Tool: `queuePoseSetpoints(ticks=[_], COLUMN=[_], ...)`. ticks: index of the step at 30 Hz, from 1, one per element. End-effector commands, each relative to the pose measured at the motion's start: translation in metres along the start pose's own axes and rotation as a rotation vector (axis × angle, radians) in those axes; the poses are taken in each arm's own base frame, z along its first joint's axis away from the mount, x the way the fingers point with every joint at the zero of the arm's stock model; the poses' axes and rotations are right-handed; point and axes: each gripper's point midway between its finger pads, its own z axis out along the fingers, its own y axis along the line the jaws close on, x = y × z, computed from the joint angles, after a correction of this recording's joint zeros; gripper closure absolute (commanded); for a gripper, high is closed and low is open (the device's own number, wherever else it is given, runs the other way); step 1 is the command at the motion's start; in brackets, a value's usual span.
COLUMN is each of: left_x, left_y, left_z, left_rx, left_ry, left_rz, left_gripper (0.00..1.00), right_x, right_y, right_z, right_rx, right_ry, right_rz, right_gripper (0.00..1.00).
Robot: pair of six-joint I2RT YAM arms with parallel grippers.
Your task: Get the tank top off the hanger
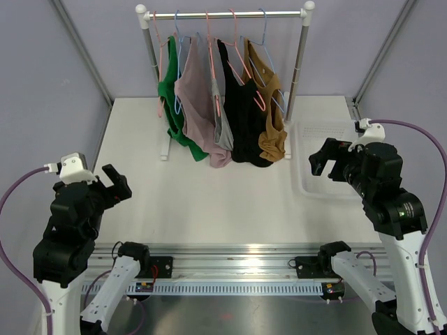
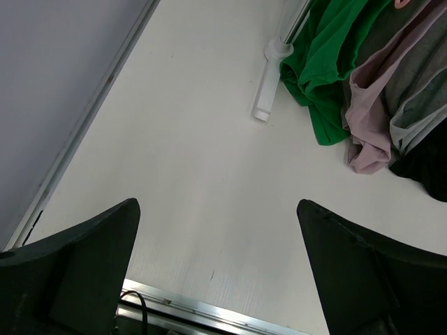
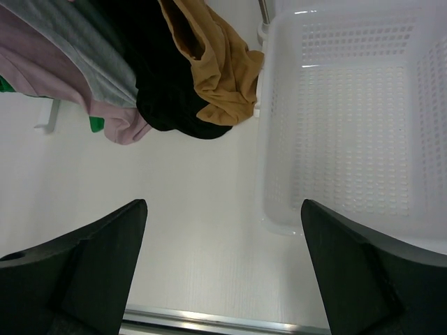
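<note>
Several tank tops hang on hangers from a rack rail (image 1: 223,14) at the back: green (image 1: 170,98), pink (image 1: 198,105), grey (image 1: 220,129), black (image 1: 241,112) and brown (image 1: 271,115). The green (image 2: 328,63) and pink (image 2: 374,132) ones show in the left wrist view, the black (image 3: 164,84) and brown (image 3: 216,70) ones in the right wrist view. My left gripper (image 1: 117,187) is open and empty at the near left, over bare table (image 2: 218,209). My right gripper (image 1: 323,162) is open and empty at the near right, beside the basket (image 3: 222,209).
A white perforated basket (image 1: 328,164) sits at the right, and shows in the right wrist view (image 3: 349,118). The rack's white foot (image 2: 265,91) rests on the table. Metal frame posts stand at the back corners. A metal rail (image 1: 223,255) runs along the near edge.
</note>
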Motion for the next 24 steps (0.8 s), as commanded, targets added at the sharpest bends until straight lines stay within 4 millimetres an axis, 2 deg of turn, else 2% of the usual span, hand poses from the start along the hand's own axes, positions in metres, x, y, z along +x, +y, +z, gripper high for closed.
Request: queuePoseSetpoints(ticks=[1, 3, 4, 6, 9, 10, 11, 12, 13, 14, 15, 16, 17, 20, 21, 22, 23, 24], left_x=[-0.024, -0.027, -0.035, -0.044, -0.069, -0.072, -0.088, -0.095, -0.097, -0.114, -0.121, -0.127, -0.131, -0.167, -0.175, -0.182, -0.187, -0.185], left_y=[-0.014, -0.021, -0.025, -0.035, -0.063, -0.073, -0.086, -0.094, -0.105, -0.114, -0.125, -0.133, -0.143, -0.159, -0.164, -0.167, -0.171, -0.177], left_z=[0.000, 0.006, 0.005, 0.009, 0.022, 0.034, 0.033, 0.037, 0.053, 0.053, 0.056, 0.064, 0.084, 0.102, 0.120, 0.126, 0.135, 0.153], left_rx=[0.049, 0.065, 0.074, 0.101, 0.171, 0.182, 0.227, 0.251, 0.262, 0.288, 0.326, 0.345, 0.351, 0.361, 0.339, 0.333, 0.328, 0.323], left_ry=[-0.049, -0.032, -0.039, -0.031, -0.013, 0.010, -0.013, -0.016, 0.010, -0.023, -0.027, -0.028, -0.025, -0.116, -0.119, -0.133, -0.138, -0.121], left_rz=[-0.012, 0.001, -0.001, 0.001, 0.000, 0.005, -0.006, -0.007, 0.003, -0.008, -0.005, 0.007, 0.041, 0.083, 0.096, 0.105, 0.119, 0.133], left_gripper=[0.01, 0.01, 0.01, 0.01, 0.01, 0.01, 0.01, 0.01, 0.01, 0.01, 0.01, 0.01, 0.01, 0.01, 0.01, 0.01, 0.01, 0.01], right_x=[-0.017, -0.018, -0.024, -0.023, -0.019, -0.016, -0.013, -0.011, -0.011, -0.009, -0.008, -0.006, -0.006, -0.004, -0.004, -0.005, -0.003, -0.003], right_y=[0.021, 0.038, 0.051, 0.059, 0.066, 0.072, 0.073, 0.076, 0.080, 0.081, 0.083, 0.086, 0.087, 0.093, 0.096, 0.099, 0.100, 0.101], right_z=[0.002, -0.002, -0.005, -0.004, 0.006, 0.007, 0.009, 0.012, 0.011, 0.012, 0.011, 0.009, 0.009, 0.002, -0.002, -0.006, -0.009, -0.012], right_rx=[-0.095, -0.195, -0.266, -0.304, -0.340, -0.367, -0.378, -0.390, -0.413, -0.423, -0.435, -0.454, -0.460, -0.511, -0.529, -0.552, -0.565, -0.574], right_ry=[-0.066, -0.070, -0.089, -0.095, -0.065, -0.044, -0.028, -0.016, -0.012, -0.006, -0.004, 0.007, 0.010, 0.014, 0.005, 0.002, 0.001, -0.003], right_rz=[0.035, 0.051, 0.055, 0.107, 0.132, 0.130, 0.132, 0.131, 0.130, 0.134, 0.131, 0.130, 0.125, 0.118, 0.115, 0.116, 0.116, 0.116], right_gripper=[0.00, 0.00, 0.00, 0.00, 0.00, 0.01, 0.01, 0.01, 0.01, 0.01, 0.01, 0.00, 0.01, 0.00, 0.00, 0.00, 0.00, 0.01])
